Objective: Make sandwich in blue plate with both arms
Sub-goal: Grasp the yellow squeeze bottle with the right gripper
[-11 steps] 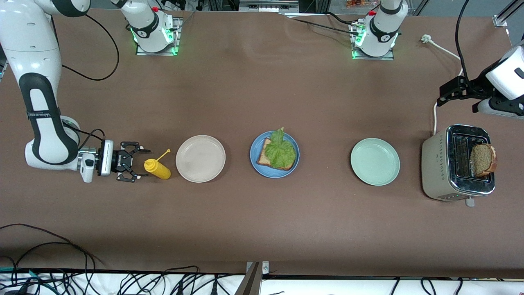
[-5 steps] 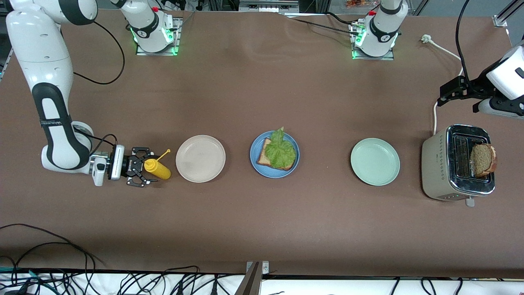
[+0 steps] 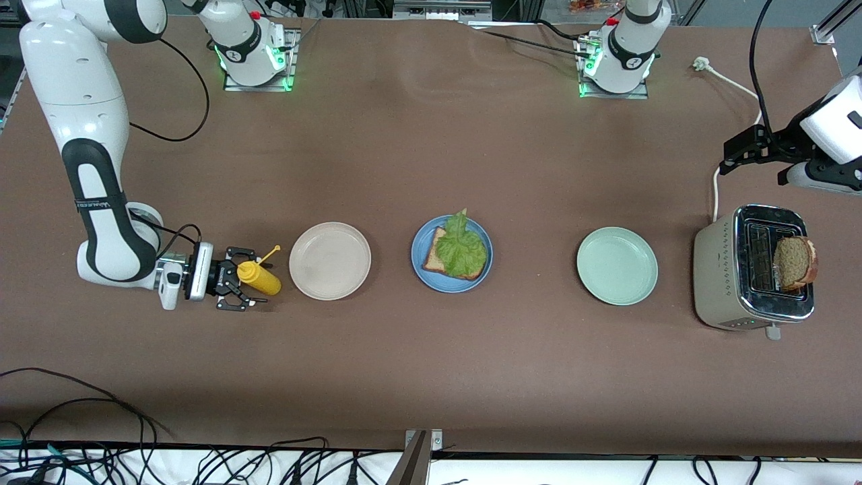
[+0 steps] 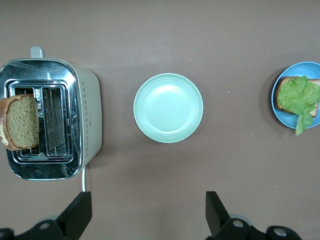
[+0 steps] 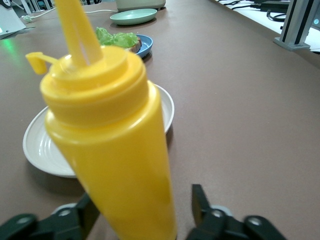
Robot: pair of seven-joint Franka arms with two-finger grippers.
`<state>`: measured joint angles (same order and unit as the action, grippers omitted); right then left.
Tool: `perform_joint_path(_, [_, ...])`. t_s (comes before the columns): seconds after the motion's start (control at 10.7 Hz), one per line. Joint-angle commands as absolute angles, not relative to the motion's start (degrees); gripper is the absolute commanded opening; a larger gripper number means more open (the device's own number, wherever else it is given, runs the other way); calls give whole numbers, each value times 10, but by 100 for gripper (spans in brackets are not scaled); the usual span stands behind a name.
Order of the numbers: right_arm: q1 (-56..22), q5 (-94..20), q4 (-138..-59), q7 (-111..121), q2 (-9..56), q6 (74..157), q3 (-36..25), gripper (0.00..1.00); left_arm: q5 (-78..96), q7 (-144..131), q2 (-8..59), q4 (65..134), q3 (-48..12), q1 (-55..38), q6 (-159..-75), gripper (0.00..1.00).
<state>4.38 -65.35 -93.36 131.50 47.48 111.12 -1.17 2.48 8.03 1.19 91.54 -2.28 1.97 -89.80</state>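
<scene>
The blue plate [image 3: 419, 256] lies mid-table with one bread slice [image 3: 433, 257] on it and a frilly lettuce leaf [image 3: 462, 250] on top. A second bread slice [image 3: 793, 261] stands in the toaster [image 3: 720, 269] at the left arm's end. My right gripper [image 3: 248, 278] is low at the table, its open fingers either side of a yellow squeeze bottle [image 3: 264, 279]; the right wrist view shows a gap between the bottle [image 5: 110, 135] and one finger [image 5: 199, 202]. My left gripper [image 3: 731, 153] waits open and empty in the air beside the toaster.
A beige plate [image 3: 330, 261] sits between the bottle and the blue plate. A pale green plate [image 3: 617, 265] lies between the blue plate and the toaster. The toaster's white cord [image 3: 720, 81] runs toward the left arm's base. Cables hang along the table edge nearest the front camera.
The right arm has moved toward the yellow bottle until its fingers came around it, and they have narrowed a little. The left arm has not moved.
</scene>
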Motion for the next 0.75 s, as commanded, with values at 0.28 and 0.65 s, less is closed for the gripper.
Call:
perform_joint_path(0.28, [3, -644, -902, 1296, 466, 1135, -38, 0, 16, 76, 6, 914, -25, 23, -894, 100])
perform_joint_path(0.65, [-83, -547, -904, 1116, 407, 1136, -109, 0, 16, 76, 6, 914, -26, 23, -894, 100])
